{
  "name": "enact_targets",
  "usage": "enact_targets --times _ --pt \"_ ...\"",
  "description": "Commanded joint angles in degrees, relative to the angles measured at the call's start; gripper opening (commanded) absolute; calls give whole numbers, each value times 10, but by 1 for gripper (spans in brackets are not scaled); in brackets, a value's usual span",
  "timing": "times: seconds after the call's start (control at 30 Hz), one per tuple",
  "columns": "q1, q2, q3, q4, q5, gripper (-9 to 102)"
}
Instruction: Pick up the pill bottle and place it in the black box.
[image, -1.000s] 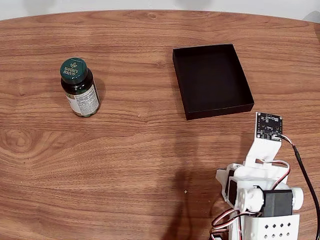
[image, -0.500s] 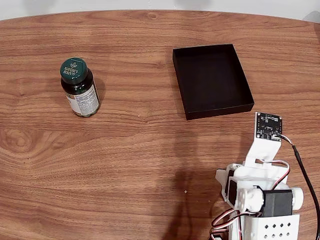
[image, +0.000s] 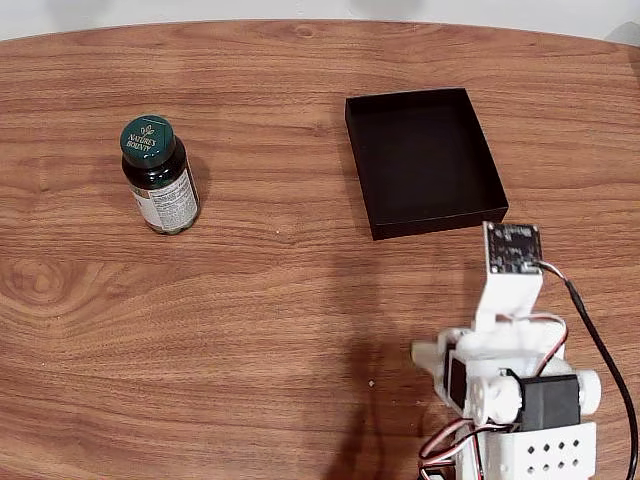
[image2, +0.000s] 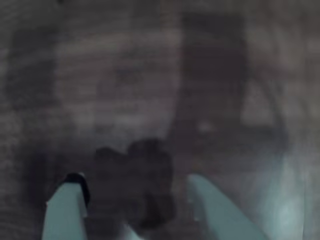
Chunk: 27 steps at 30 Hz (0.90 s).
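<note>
Standing upright: one pill bottle (image: 160, 189); one black box (image: 423, 160) well apart; gripper (image2: 135, 197) fingers spread, grasping nothing.

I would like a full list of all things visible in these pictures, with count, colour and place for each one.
pill bottle: one, dark green with green cap and white label, upright on the left part of the table in the fixed view.
black box: one, matte black, nothing seen inside, upper middle, apart from the bottle.
table: one, brown wood grain, under everything.
robot arm: one, white with black motors and a small dark circuit board, lower right in the fixed view.
gripper: one, pale fingers apart, blurred, at the bottom of the wrist view, holding nothing.
</note>
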Motion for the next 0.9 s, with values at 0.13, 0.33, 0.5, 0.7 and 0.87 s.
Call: enact_targets --times 0.13,0.33,0.5,0.7,0.87 --pt "-58 -88 -10 -245 25 27" --pt "-114 -163 -10 -414 45 32" --pt "-163 -218 -10 -526 69 34" --pt "-218 -265 -11 -606 76 34" --pt "-268 -339 -16 -686 67 34"
